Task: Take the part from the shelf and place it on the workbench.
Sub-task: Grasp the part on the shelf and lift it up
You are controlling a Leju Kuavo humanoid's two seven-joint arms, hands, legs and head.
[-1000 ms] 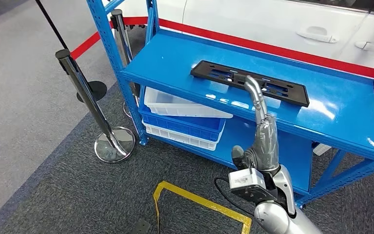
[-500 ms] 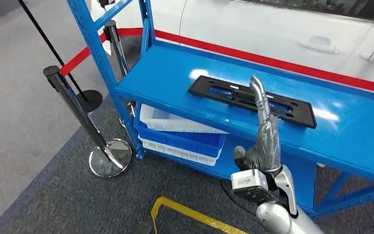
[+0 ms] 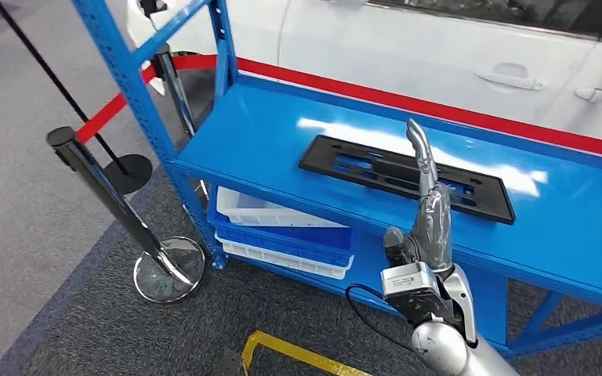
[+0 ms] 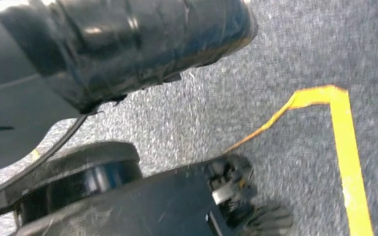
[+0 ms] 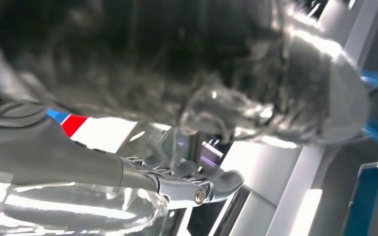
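The part (image 3: 360, 168) is a long, flat black frame with slots, lying flat on the top board of the blue shelf (image 3: 259, 133). My right hand (image 3: 429, 219) is raised in front of the shelf's front edge with its fingers (image 3: 422, 153) stretched straight up and nothing in them. From the head camera the fingertips overlap the part; I cannot tell if they touch it. In the right wrist view the right hand (image 5: 177, 73) is a blurred grey cover with the thumb beside it. In the left wrist view my left hand's dark cover (image 4: 128, 44) hangs over the carpet, fingers hidden.
White and blue bins (image 3: 282, 227) sit on the lower shelf board. A chrome stanchion (image 3: 117, 204) with a red belt (image 3: 110, 110) stands left of the shelf. A white car (image 3: 439, 47) is behind it. Yellow floor tape (image 3: 282, 348) marks the grey carpet.
The whole picture has shifted: the camera has moved, and the shelf now sits a little lower in the picture. My right hand keeps the same raised pose, holding nothing.
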